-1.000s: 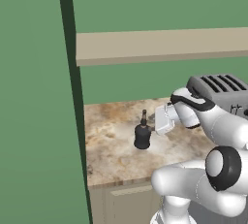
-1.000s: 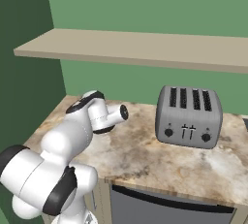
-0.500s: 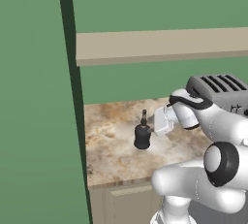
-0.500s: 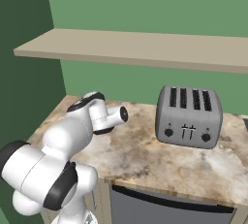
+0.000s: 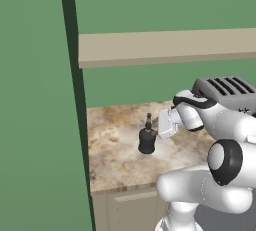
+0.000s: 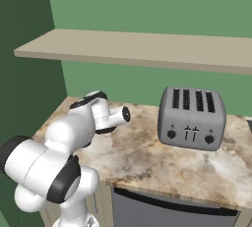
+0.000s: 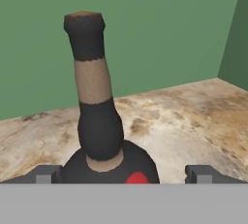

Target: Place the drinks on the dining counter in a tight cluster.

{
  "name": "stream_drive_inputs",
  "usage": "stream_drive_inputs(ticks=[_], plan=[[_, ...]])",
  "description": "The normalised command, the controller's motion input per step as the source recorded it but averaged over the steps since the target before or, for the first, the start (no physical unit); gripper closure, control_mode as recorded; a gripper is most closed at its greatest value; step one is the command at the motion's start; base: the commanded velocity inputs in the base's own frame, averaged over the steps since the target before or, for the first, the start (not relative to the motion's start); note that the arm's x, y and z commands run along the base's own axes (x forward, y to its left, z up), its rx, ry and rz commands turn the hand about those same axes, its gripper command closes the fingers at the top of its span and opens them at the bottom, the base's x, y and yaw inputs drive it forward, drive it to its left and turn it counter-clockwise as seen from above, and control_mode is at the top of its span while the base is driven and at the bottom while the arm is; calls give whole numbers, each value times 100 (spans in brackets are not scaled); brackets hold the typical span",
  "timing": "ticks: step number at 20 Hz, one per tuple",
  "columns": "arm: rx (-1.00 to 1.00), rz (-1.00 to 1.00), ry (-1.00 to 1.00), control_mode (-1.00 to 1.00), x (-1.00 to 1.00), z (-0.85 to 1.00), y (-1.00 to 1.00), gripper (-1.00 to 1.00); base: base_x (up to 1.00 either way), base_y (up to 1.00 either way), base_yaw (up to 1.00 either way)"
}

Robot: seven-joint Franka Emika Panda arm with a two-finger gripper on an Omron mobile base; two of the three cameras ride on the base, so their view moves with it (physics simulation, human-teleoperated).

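One of the drinks, a squat black bottle with a thin neck, stands upright on a small marbled counter under wall shelves. My gripper hangs just to its right at neck height, open. In the hand view the black bottle rises close up between the two dark fingertips, which stand wide apart on either side of its body without touching it. The dining counter is out of view.
A grey four-slot toaster stands on the counter to the right of the arm. A beige shelf runs above the counter. A tall green side panel bounds the counter's left end.
The arm's lower links have shifted a little. The hand has stayed next to the black bottle with its jaws open.
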Motion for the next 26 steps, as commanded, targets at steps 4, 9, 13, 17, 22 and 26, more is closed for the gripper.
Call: stream_drive_inputs(ticks=[4, 9, 13, 17, 22, 26], plan=[[0, 0, 0, -100, 0, 0, 4, -100, 0, 0, 0], [0, 0, 0, -100, 0, 1, 8, -100, 0, 0, 0], [0, 0, 0, -100, 0, 4, 6, -100, 0, 0, 0], [0, 0, 0, -100, 1, 0, 2, -100, 0, 0, 0], [0, 0, 0, -100, 0, 0, 1, -100, 0, 0, 0], [0, 0, 0, -100, 0, 0, 6, -100, 0, 0, 0]])
